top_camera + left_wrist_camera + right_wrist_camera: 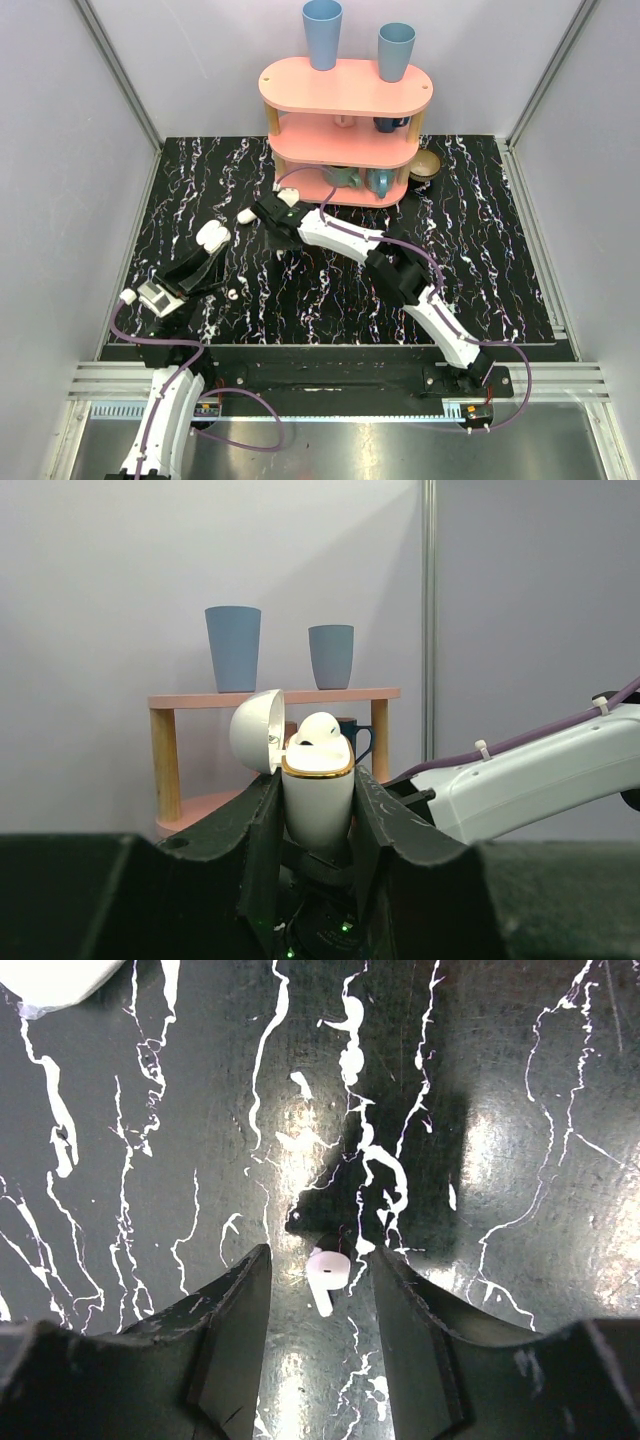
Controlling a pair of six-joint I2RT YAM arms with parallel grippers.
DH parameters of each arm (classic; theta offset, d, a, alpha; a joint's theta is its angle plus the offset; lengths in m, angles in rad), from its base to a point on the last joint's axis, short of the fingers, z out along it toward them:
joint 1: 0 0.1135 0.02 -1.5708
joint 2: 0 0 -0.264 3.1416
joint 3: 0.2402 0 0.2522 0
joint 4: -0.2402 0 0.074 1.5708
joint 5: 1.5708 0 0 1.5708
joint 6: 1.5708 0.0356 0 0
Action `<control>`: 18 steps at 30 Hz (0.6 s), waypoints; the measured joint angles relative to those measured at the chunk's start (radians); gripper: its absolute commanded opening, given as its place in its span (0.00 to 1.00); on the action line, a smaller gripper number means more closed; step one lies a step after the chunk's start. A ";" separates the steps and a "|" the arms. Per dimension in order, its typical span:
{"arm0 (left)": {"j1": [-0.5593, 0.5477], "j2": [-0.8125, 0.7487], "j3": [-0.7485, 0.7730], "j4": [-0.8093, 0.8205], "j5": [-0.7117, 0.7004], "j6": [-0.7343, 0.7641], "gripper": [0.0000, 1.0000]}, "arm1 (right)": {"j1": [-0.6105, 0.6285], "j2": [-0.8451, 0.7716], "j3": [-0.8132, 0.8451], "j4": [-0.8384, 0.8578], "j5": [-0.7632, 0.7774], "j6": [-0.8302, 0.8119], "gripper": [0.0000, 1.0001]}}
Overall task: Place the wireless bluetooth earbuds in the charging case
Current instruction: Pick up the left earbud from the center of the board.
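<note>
My left gripper (205, 250) is shut on the charging case (212, 236), holding it upright above the left of the black marble table (500, 260). In the left wrist view the white case (318, 805) sits between the fingers (262, 810) with its lid (255, 730) swung open to the left. One earbud (320, 727) rests in its gold-rimmed top. My right gripper (320, 1252) is open, pointing down at the table. A second white earbud (328, 1272) lies between its jaws with a gap on each side. From above, that gripper (262, 208) and earbud (246, 215) are just right of the case.
A pink three-tier shelf (345, 85) stands at the back, with two blue cups (322, 30) on top and mugs (378, 182) on lower tiers, close behind my right gripper. A round wooden thing (425, 165) lies to its right. Grey walls enclose the table.
</note>
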 measured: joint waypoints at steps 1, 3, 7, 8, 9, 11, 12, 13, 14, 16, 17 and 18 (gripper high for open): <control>0.000 -0.001 0.000 0.001 0.000 0.000 0.00 | 0.000 0.006 0.005 -0.001 -0.002 0.001 0.52; 0.000 -0.002 0.000 0.000 0.000 0.000 0.00 | 0.000 0.013 0.006 -0.002 -0.002 0.001 0.52; 0.000 -0.002 -0.002 -0.001 0.000 0.000 0.00 | 0.003 0.020 0.007 -0.003 -0.002 0.002 0.52; 0.000 -0.002 -0.002 -0.001 0.000 0.001 0.00 | 0.003 0.020 0.007 -0.003 -0.002 0.002 0.51; 0.000 -0.002 -0.002 -0.002 -0.001 0.001 0.00 | 0.005 0.020 0.007 -0.004 -0.002 0.002 0.51; 0.000 -0.002 -0.002 -0.002 -0.001 0.001 0.00 | 0.006 0.020 0.007 -0.005 -0.002 0.003 0.48; 0.000 -0.002 -0.002 -0.003 -0.001 0.001 0.00 | 0.007 0.020 0.008 -0.005 -0.002 0.004 0.48; 0.000 -0.003 -0.002 -0.004 -0.001 0.001 0.00 | 0.008 0.020 0.008 -0.005 -0.002 0.005 0.48; 0.000 -0.005 -0.002 -0.004 -0.001 0.001 0.00 | 0.008 0.021 0.008 -0.005 -0.002 0.006 0.47; 0.000 -0.007 -0.002 -0.003 -0.001 0.001 0.00 | 0.010 0.021 0.008 -0.006 -0.002 0.007 0.47; 0.000 -0.007 -0.002 -0.004 -0.002 0.001 0.00 | 0.011 0.021 0.008 -0.006 -0.002 0.007 0.47; 0.000 -0.007 -0.002 -0.004 -0.002 0.001 0.00 | 0.011 0.021 0.008 -0.006 -0.002 0.008 0.47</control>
